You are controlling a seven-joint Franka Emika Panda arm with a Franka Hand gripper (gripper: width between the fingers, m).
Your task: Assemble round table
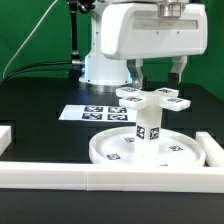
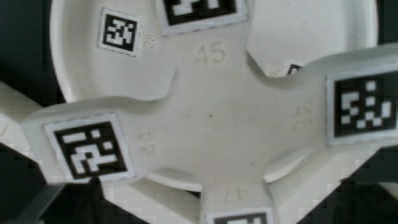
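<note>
The round table stands assembled in the exterior view. The large rimmed disc (image 1: 108,152) lies flat on the table, the short thick leg (image 1: 148,128) stands upright on it, and the flat foot (image 1: 152,97), with tagged arms spreading out, sits on top of the leg. My gripper (image 1: 157,78) hangs just above the foot, open and empty, one finger over each side and touching nothing. The wrist view looks straight down on the foot (image 2: 231,120) with the disc (image 2: 89,85) beneath it. My fingers show at the bottom corners there.
The marker board (image 1: 95,113) lies behind the disc. A long white rail (image 1: 110,178) runs along the front, another rail (image 1: 212,150) stands at the exterior view's right, and a short piece (image 1: 5,135) at its left. The robot base (image 1: 100,65) is behind.
</note>
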